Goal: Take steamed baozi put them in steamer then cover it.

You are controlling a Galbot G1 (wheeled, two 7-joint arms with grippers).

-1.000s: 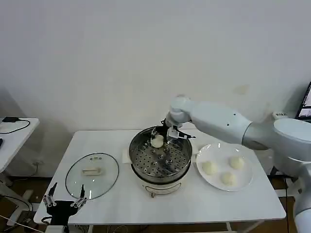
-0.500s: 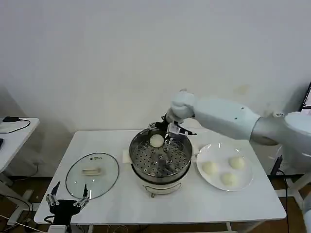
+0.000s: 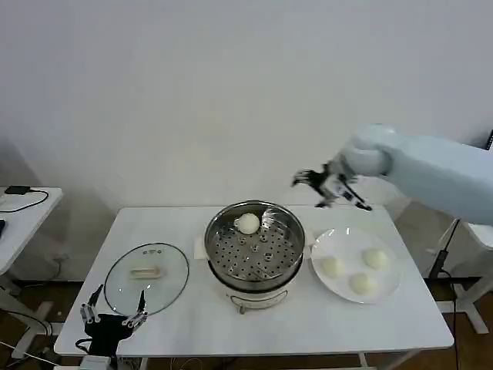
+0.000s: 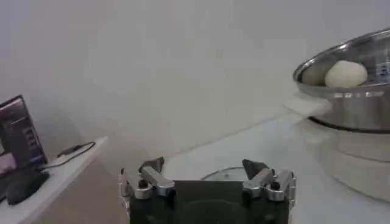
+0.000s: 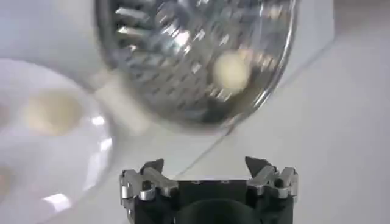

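From the head view, the round shiny stainless-steel steamer [image 3: 254, 250] on its white base is the landmark; one cream-white steamed baozi [image 3: 248, 223] now lies free on its perforated tray at the far side, where a second ago the right gripper [image 3: 330, 186] was over it; that gripper has since lifted away to the right of the steamer, above the flat white plate [image 3: 356, 264], jaws wide and empty; three more buns [image 3: 332, 267] wait on that plate; the clear glass cover [image 3: 146, 277] lies flat to the steamer's left, with the left gripper [image 3: 114, 316] parked open in front of it.

In the left wrist view, the left gripper [image 4: 206, 180] hangs spread, the steamer [image 4: 350, 85] beyond it.

The right wrist view shows the spread right gripper [image 5: 207, 179] to the right of the steamer [image 5: 195, 58]; so one bun is delivered, three remain, then covering.
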